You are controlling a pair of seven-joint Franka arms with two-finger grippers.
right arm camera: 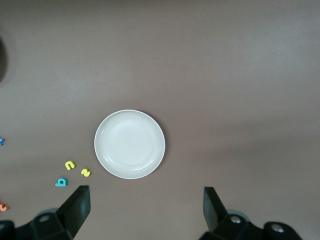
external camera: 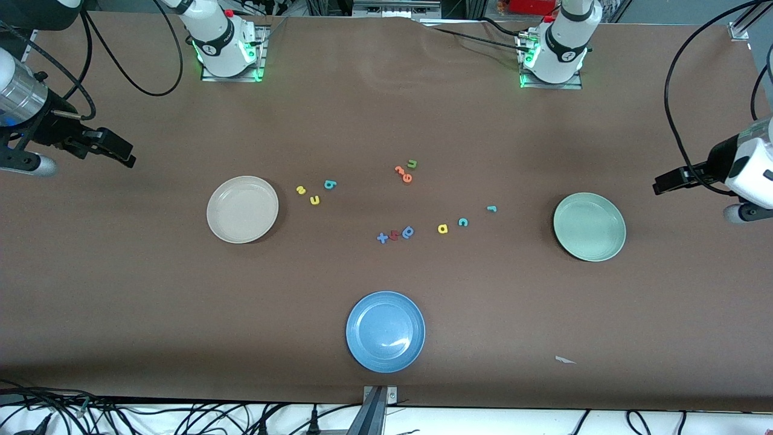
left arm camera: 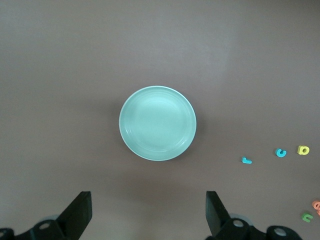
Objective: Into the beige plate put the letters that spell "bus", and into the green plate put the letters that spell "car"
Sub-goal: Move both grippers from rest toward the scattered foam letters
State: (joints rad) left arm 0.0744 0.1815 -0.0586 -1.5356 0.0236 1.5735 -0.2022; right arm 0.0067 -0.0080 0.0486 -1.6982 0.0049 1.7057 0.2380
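While both arms wait raised at the ends of the table (external camera: 362,109), every letter lies on the brown surface and all three plates hold nothing. The left gripper (external camera: 664,183) hangs over the table's left-arm end with its fingers (left arm camera: 80,212) spread wide, gripping nothing; the right gripper (external camera: 118,152) hangs over the right-arm end, its fingers (right arm camera: 77,207) likewise apart and gripping nothing. The beige plate (external camera: 243,209) sits toward the right arm's end. Just beside it, toward the table's middle, lie the yellow "s" (external camera: 301,190), the yellow "u" (external camera: 314,200) and the teal "b" (external camera: 330,185), close together but apart. The green plate (external camera: 589,226) sits toward the left arm's end. Between it and the table's middle, in a loose line, lie the teal "r" (external camera: 491,209), the teal "c" (external camera: 462,222) and the yellow "a" (external camera: 442,228). Near the middle lie a green "u" (external camera: 412,164) close to orange pieces (external camera: 403,173), and a blue "x" (external camera: 382,238), a red piece (external camera: 394,235) and a blue letter (external camera: 408,232) in a row. The blue plate (external camera: 385,331) is nearest the front camera.
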